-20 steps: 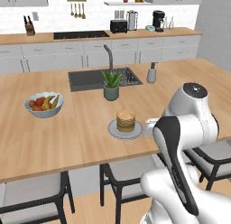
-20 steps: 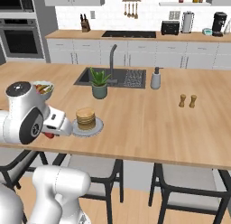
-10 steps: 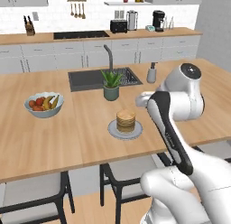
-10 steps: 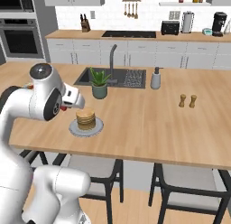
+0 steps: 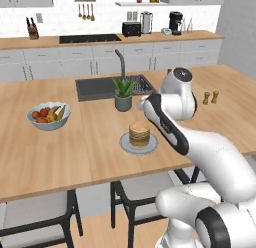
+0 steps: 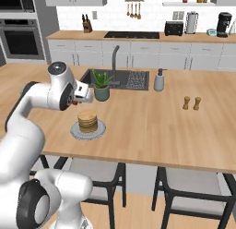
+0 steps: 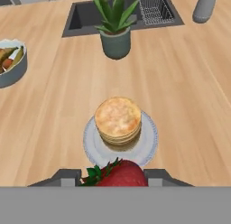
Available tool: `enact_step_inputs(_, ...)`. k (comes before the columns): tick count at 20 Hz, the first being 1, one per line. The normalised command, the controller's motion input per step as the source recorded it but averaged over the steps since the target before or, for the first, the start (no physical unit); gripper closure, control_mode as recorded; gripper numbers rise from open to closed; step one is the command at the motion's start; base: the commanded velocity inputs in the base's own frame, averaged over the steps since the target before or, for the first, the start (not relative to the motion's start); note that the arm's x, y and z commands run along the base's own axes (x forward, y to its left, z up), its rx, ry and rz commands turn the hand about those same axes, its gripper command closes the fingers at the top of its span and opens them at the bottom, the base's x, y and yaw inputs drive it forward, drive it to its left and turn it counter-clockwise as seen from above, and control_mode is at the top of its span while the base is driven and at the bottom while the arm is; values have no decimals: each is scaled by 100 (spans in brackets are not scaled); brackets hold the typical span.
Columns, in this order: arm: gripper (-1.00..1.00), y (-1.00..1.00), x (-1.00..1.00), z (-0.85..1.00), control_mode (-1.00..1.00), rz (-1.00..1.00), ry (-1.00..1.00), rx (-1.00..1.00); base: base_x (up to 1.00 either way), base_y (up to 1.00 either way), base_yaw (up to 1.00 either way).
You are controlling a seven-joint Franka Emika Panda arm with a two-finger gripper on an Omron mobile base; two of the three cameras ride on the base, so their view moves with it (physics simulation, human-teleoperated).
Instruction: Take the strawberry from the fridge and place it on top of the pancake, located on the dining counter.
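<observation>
Gripper: jaws pinching the strawberry, held above the dining counter, just short of the plate.
Pancake: golden stack centred on the round grey plate; top bare.
Fruit bowl: grey, holds mixed fruit; well apart from the plate.
Plant pot: grey, holds a spiky green plant; stands beside the sink.
Sink: dark, inset; dish rack within.

You get bright, even rendered light with no glare. Only soft shadows sit under the plate and plant pot. All views look slightly soft and low-res.
</observation>
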Motion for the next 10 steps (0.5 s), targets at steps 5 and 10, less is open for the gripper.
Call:
enact_step_inputs(5, 100, 0, 100, -70, -100, 0, 0, -6, 0, 0, 0)
enact_step_inputs(10, 100, 0, 20, -8, -100, 0, 0, -6, 0, 0, 0)
